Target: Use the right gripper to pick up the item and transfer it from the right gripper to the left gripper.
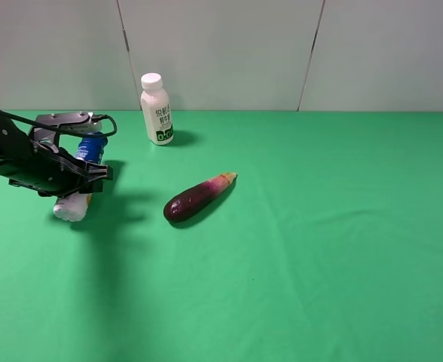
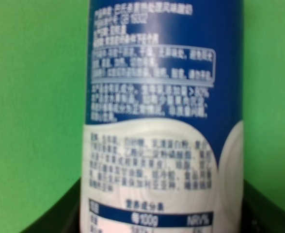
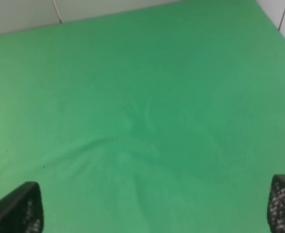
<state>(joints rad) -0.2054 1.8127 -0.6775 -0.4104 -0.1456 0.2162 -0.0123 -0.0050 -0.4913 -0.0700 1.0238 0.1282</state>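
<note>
Bottle [image 1: 82,177], the slim blue-capped item, sits at the far left of the worktop [image 1: 319,249] inside the left pincer [image 1: 78,181], tilted so its cap points up and away toward the back wall and its white base slants down toward the green cloth. The left wrist view confirms the grip: the bottle [image 2: 164,116] fills the frame between the dark finger edges at the lower corners, so I judge the left pincer closed on its body. The right pincer [image 3: 152,213] shows only its two mesh-padded fingertips [image 3: 21,208] spread wide at the frame corners, open and empty over bare cloth; its arm does not appear in the high view, so it stands well apart from the bottle. The handover therefore looks done, and what remains probably turns on the left arm alone. Room is fair: the white-capped milk bottle [image 1: 156,109] stands upright behind and to the right, and the eggplant [image 1: 199,197] lies diagonally near the middle, both apart from the held bottle. The base hangs close above the cloth at the left edge.
</note>
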